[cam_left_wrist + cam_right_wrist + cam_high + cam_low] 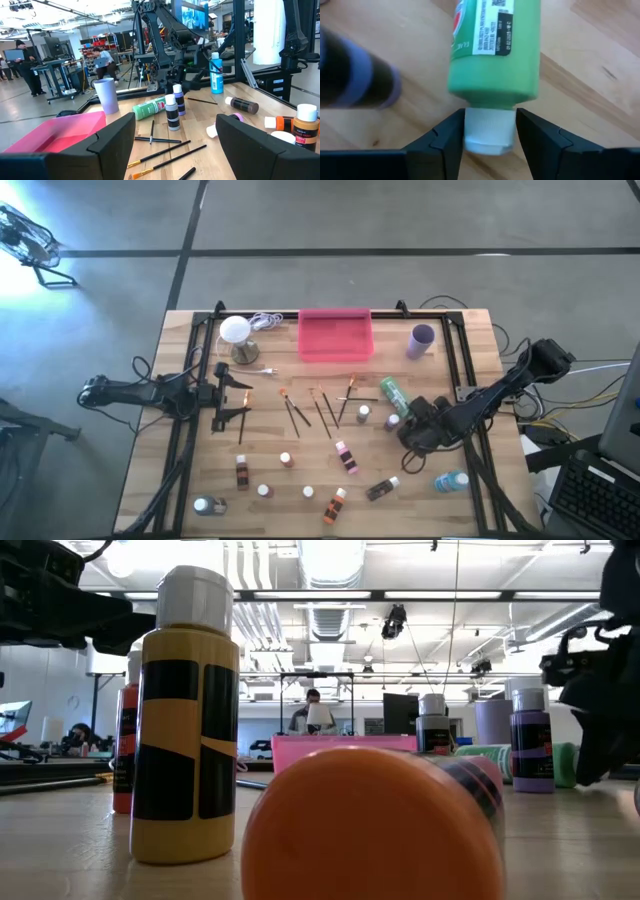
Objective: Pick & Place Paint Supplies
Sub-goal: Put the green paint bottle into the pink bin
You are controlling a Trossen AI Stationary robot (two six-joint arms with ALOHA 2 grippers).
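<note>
The right claw (489, 131) sits low on the right part of the wooden surface (190, 470), its two dark fingers (445, 142) on either side of the white cap of the green bottle (496, 50). The bottle lies flat on the wood, and the fingers look to be touching the cap's sides, though whether they are truly clamped on it I cannot tell. From above, this green bottle (393, 396) lies right of centre, with a purple-labelled small bottle (392, 421) just beside it.

The left claw (243, 400) hovers over the left side of the surface, its fingers spread wide and empty.

Several thin paintbrushes (322, 410) lie scattered in the middle, between the two arms. Small white-capped bottles (286, 460) are strewn across the near half, some upright, some tipped over. The blue bottle (450, 480) stands upright at the near right.

At the far edge sit a pink tray (335, 336), a lilac cup (421, 340) to its right, and a white globe lamp (235, 332) with its cord to its left.
</note>
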